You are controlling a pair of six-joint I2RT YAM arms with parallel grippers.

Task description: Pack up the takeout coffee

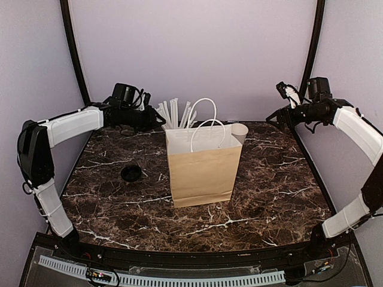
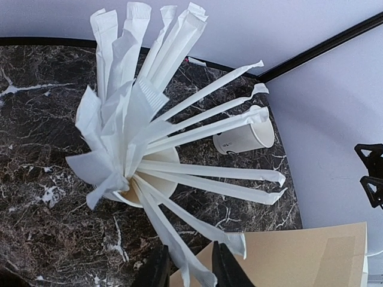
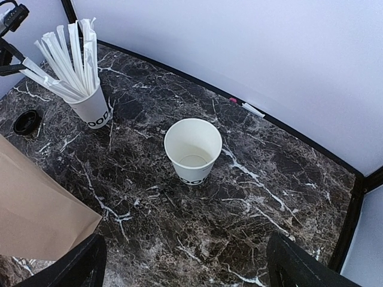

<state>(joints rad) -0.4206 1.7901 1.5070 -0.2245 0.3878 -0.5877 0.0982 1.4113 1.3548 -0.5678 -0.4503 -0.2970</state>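
Note:
The takeout coffee's white paper cup (image 3: 192, 149) with dark lettering stands open and empty at the back right of the table, behind the bag's right corner (image 1: 239, 133). Its round black lid (image 1: 131, 173) lies apart on the left of the table. My left gripper (image 2: 190, 266) hangs over the white cup of wrapped straws (image 2: 149, 179). Its jaws stand narrowly apart with one straw's end (image 2: 191, 257) between them. My right gripper (image 3: 188, 266) hovers open and empty high up to the right of the lidless cup, at the back right (image 1: 280, 113).
An upright brown paper bag (image 1: 203, 167) with white handles stands mid-table, its mouth open. The straw cup (image 1: 176, 113) is just behind its left side. Black frame posts and grey walls close off the back and sides.

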